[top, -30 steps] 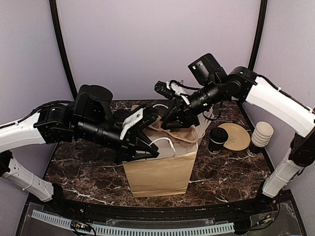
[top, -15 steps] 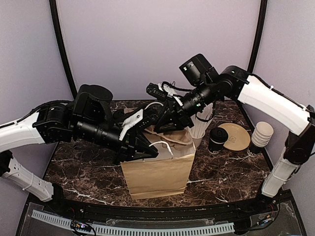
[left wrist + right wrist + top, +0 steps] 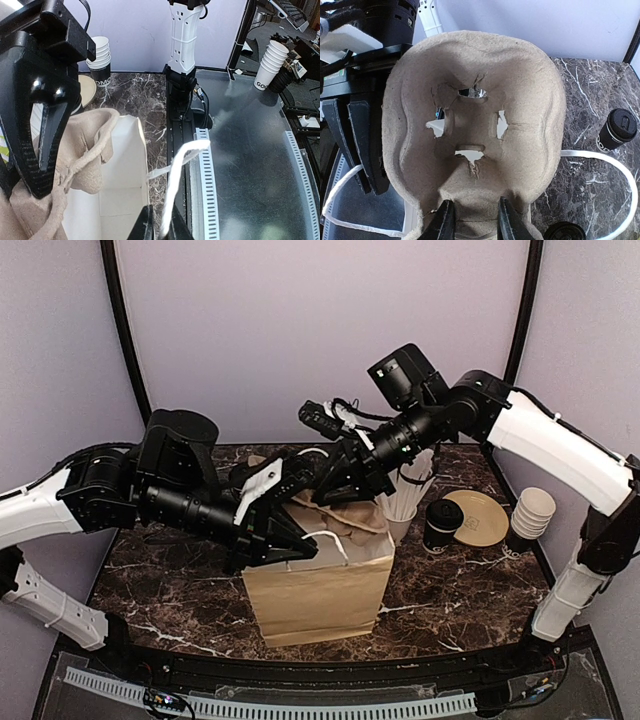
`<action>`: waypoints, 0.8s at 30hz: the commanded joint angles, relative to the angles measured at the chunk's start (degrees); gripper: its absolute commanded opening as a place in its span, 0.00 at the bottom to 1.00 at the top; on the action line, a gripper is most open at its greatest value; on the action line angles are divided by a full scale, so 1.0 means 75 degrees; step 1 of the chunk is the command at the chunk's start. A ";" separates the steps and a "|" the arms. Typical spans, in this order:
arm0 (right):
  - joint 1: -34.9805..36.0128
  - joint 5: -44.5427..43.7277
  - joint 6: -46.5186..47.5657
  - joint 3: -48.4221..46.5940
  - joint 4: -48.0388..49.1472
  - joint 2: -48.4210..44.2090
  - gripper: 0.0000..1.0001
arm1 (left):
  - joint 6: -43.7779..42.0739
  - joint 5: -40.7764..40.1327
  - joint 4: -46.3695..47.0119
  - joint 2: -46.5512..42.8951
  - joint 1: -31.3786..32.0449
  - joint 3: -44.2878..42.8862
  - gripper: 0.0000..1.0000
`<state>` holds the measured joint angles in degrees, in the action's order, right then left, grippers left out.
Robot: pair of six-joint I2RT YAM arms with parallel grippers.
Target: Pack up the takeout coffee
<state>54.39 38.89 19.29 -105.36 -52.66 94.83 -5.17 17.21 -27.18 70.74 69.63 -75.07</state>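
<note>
the coffee [image 3: 441, 525] stands on the desk [image 3: 180, 590], right of the right end effector [image 3: 472, 220], which pinches a carrier [image 3: 475, 100] over the bag [image 3: 320, 595]. the left end effector [image 3: 161, 227] pinches the handle [image 3: 181, 162], likely to hold the mouth open.

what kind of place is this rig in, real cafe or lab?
Probably a lab test cell dressed as a cafe counter: plain backdrop walls enclose a marble-look tabletop, with a lidded coffee cup and paper bag as props.
</note>
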 commanded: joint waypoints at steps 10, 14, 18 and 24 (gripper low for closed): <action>0.0093 0.0667 -0.0153 -0.0929 0.0252 0.0202 0.26 | -0.0220 -0.0276 -0.0263 -0.0411 0.0021 -0.0182 0.10; 0.0095 0.0819 -0.0194 -0.0568 0.0504 0.0187 0.26 | -0.0167 -0.0252 -0.0285 -0.0425 0.0032 -0.0198 0.10; 0.0094 0.1008 -0.0254 -0.0035 0.0937 0.0146 0.26 | -0.0169 -0.0246 -0.0299 -0.0399 0.0043 -0.0182 0.10; 0.0091 0.1124 -0.0184 0.0507 0.1160 0.0163 0.26 | -0.0139 -0.0206 -0.0266 -0.0515 0.0062 -0.0094 0.10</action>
<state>54.39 44.56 17.67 -103.66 -47.00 96.75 -6.00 15.77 -29.04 68.75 69.84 -75.07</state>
